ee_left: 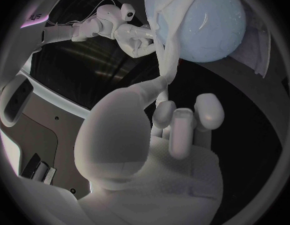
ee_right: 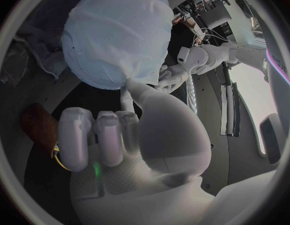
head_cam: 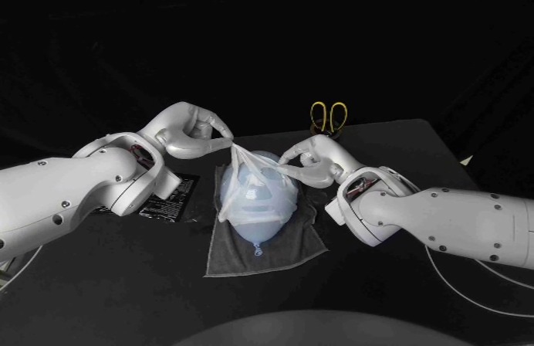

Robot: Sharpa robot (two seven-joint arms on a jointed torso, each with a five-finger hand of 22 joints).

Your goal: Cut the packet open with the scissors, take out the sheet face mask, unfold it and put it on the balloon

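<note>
Lying behind the balloon [head_cam: 257,232] and mask [head_cam: 251,185], scissors [head_cam: 327,117] show in the head view.

Both arms reach in over the table, forearms angled inward: left arm [head_cam: 78,188] from the left, right arm [head_cam: 445,218] from the right. Left hand [head_cam: 195,133] is raised, pinching the top edge of the sheet mask [head_cam: 251,185]. Right hand [head_cam: 312,157] sits lower, pinching the mask's other side (remaining fingers loosely bent in both wrist views). Hands near each other, not touching.
</note>
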